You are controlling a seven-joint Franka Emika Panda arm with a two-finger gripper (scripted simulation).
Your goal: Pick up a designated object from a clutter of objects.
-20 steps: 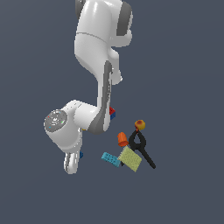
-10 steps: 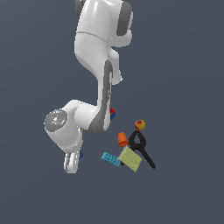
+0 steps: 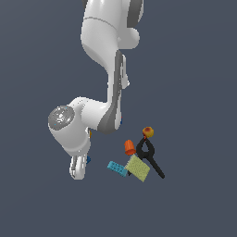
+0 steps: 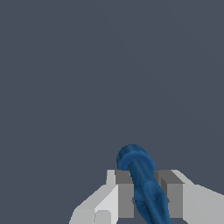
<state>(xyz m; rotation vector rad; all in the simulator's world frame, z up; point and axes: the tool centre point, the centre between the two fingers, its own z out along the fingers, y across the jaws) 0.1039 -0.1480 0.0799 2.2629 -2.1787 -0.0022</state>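
The designated object (image 4: 134,162), a screwdriver with a dark blue handle, sits clamped between my two grey fingers (image 4: 125,194) in the wrist view. My gripper (image 4: 148,194) is shut on it. In the exterior view the gripper (image 3: 78,167) hangs at the exterior view's left of the clutter of objects, and the screwdriver shows only as a blue speck (image 3: 88,159) at the hand. The clutter holds a cyan brick (image 3: 117,168), a pale yellow-green square (image 3: 138,167), an orange cup (image 3: 130,147), a black clamp (image 3: 151,156) and an orange ball (image 3: 147,132).
The white arm (image 3: 104,69) reaches down from above, and its elbow covers the ground just left of the orange cup. A sliver of blue (image 3: 121,121) peeks out behind the forearm. The plain dark grey floor (image 3: 194,92) lies all around.
Almost nothing differs. The gripper stays shut on the blue screwdriver and has shifted only a hair upward in the picture. The clutter has not moved.
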